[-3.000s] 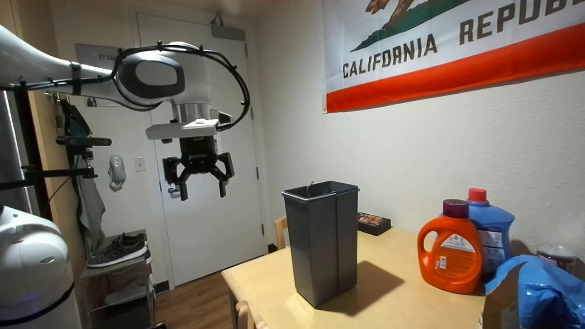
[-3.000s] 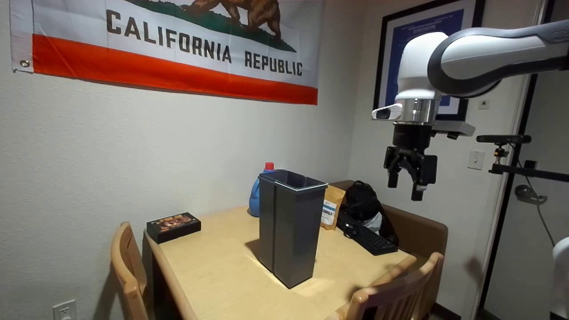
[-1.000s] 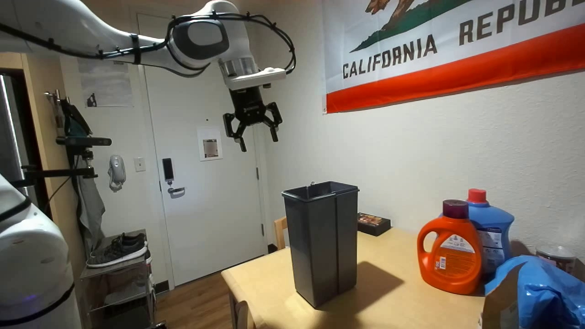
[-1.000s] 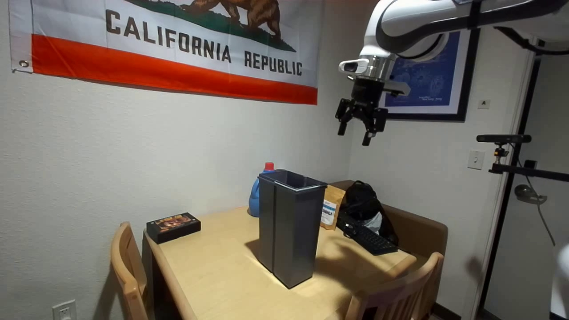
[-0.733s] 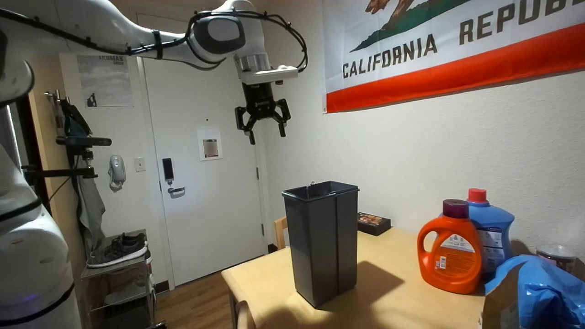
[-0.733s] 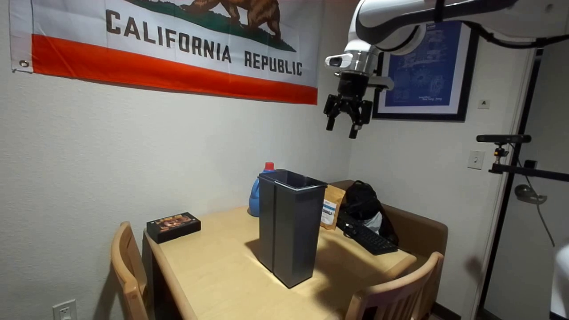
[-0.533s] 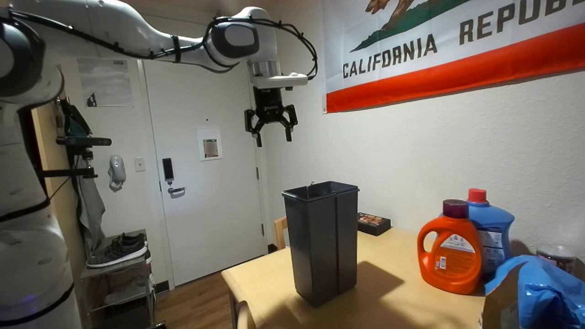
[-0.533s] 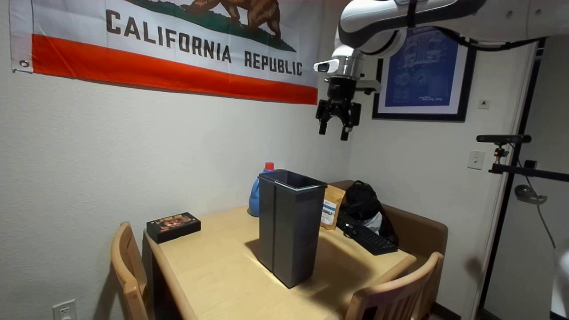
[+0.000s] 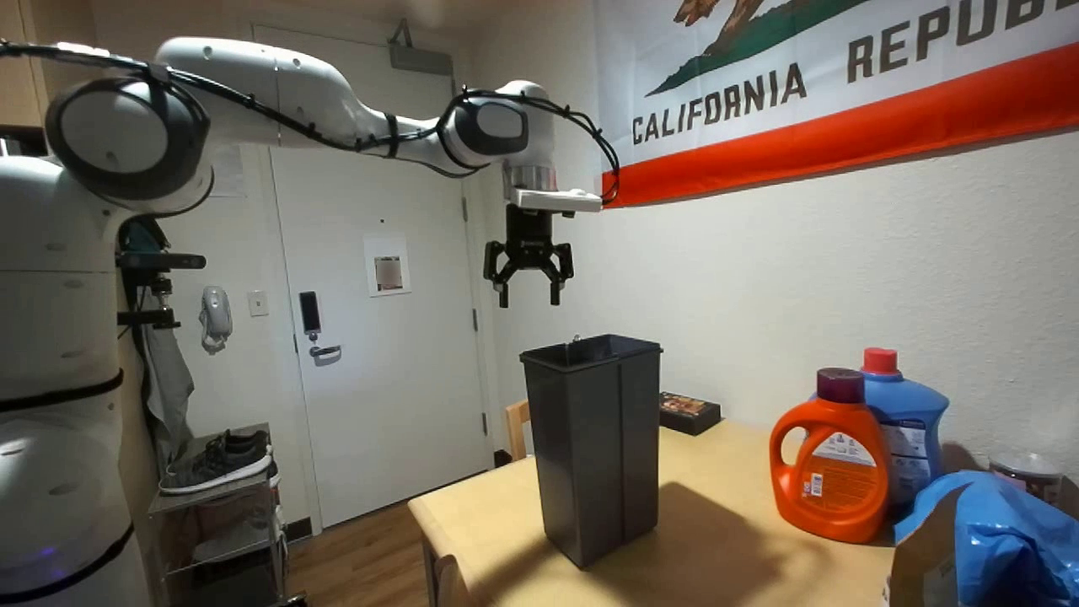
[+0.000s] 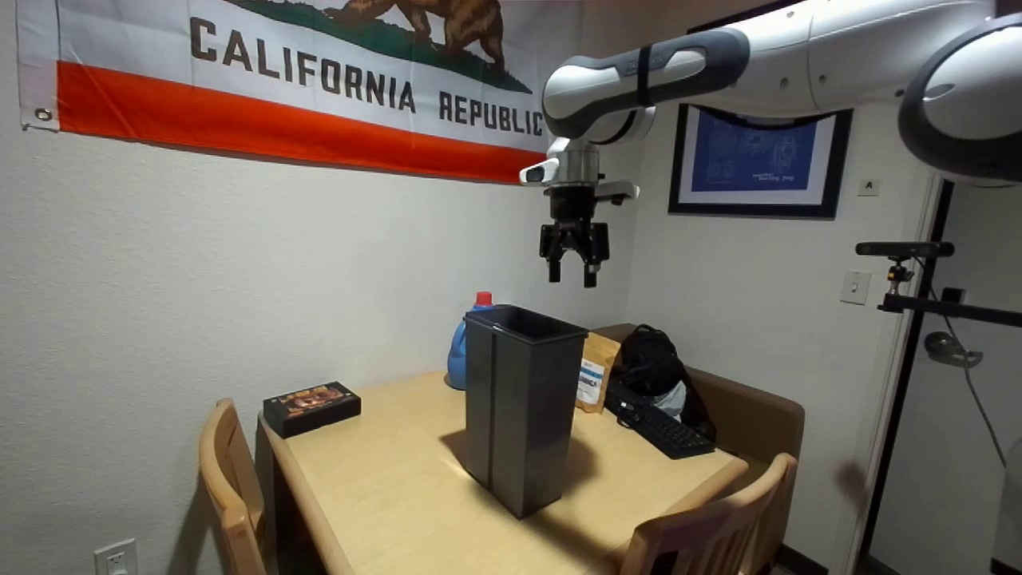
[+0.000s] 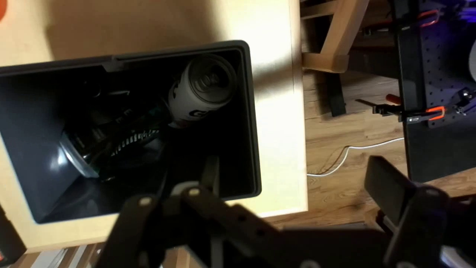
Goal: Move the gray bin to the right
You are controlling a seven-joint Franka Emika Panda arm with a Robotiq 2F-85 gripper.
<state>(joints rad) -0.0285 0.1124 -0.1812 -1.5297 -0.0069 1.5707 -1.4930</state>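
In an exterior view, a blue bag [image 9: 1016, 544] is seen at near right. The bin [image 9: 590, 455] is stood upright on the table [image 9: 725, 468], left of the orange jug [image 9: 834, 493]. Higher than the bin and toward its left, the jaws are spread wide, empty, touching nothing. Far behind, a box [image 9: 687, 412] is seen.

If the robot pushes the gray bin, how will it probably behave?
Pushed near its rim, the gray bin may tip, being tall and narrower toward its base. Its straight, smooth sides look like plastic, so it is probably stiff. The can inside seems loose and might shift or roll.
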